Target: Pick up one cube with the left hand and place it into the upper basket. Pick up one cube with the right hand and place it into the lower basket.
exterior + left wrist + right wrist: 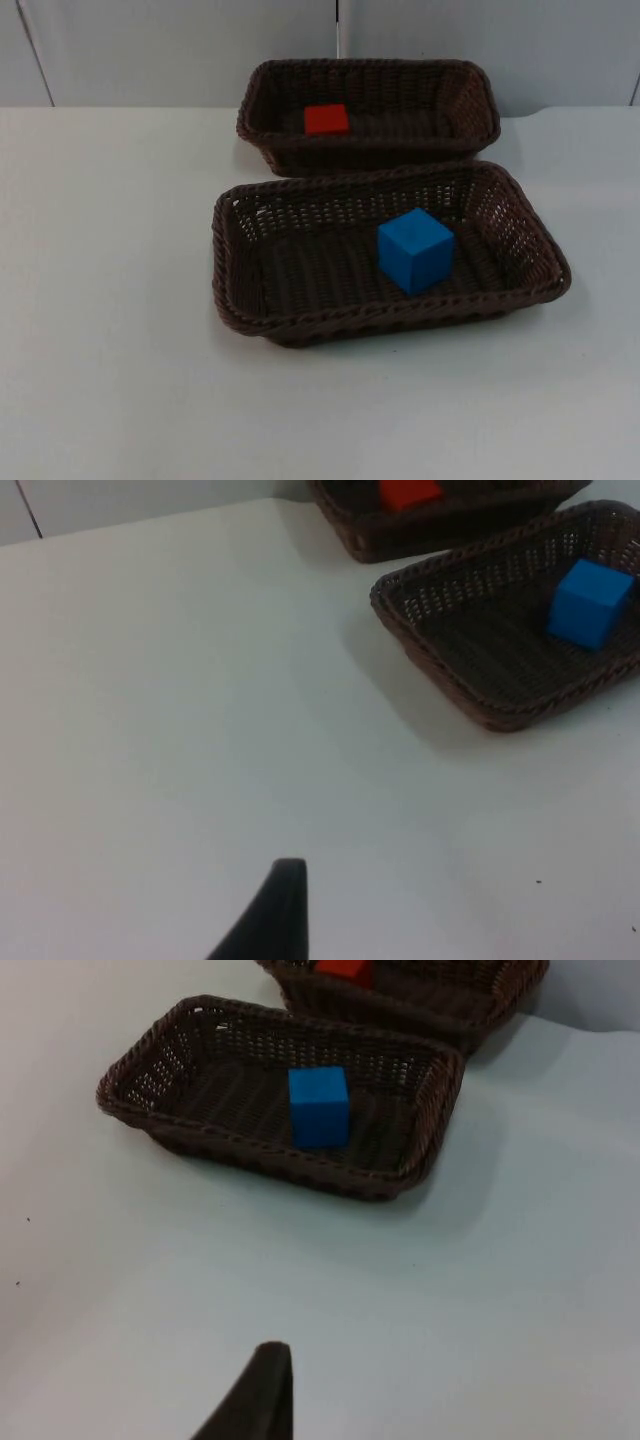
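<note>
White tabletop (pixel 110 300), matte, runs back to a grey partition wall (pixel 180 45) w/ vertical seams along the far edge.

Left gripper (pixel 283 905): one black fingertip seen in left wrist view, above bare tabletop, well apart from both baskets, touching nothing, holding nothing. Can't tell how far the jaws stand apart. Arm waits.

Right gripper (pixel 262 1390): same story in right wrist view, one black fingertip over bare tabletop, near side of the lower basket, apart from it. Nothing held; jaw spread can't be told. Arm waits too.

Upper basket (pixel 262 95): brown wicker, rectangular, close to the far edge of the tabletop, by the wall. Red cube (pixel 327 119) lies on its floor, left of centre.

Lower basket (pixel 235 290): same wicker, bigger in view, just in front of the upper one, rims nearly touching, turned slightly askew. Blue cube (pixel 415 250) sits on its floor, right of centre, rotated w/ one corner toward the near rim, not touching the walls.

Both cubes rest upright inside their baskets.
</note>
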Robot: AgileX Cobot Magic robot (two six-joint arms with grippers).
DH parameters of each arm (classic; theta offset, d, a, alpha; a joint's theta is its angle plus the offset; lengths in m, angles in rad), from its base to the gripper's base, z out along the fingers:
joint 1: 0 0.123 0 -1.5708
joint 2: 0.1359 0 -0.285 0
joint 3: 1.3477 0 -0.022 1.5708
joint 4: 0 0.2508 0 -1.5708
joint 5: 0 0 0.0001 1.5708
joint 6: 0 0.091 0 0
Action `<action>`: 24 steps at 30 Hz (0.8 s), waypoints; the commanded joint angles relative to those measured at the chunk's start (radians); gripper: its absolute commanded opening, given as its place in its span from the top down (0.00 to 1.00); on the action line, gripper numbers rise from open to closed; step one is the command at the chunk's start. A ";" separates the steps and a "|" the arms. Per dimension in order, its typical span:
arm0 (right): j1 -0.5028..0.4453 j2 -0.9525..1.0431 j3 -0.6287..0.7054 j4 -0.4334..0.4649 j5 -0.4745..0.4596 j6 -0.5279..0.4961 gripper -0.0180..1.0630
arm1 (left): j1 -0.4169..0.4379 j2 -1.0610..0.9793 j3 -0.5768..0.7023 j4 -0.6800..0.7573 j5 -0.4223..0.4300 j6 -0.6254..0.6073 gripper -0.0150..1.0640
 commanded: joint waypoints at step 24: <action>-0.003 -0.005 0.002 -0.001 0.001 0.009 0.01 | -0.001 -0.004 0.002 -0.005 0.000 -0.022 0.01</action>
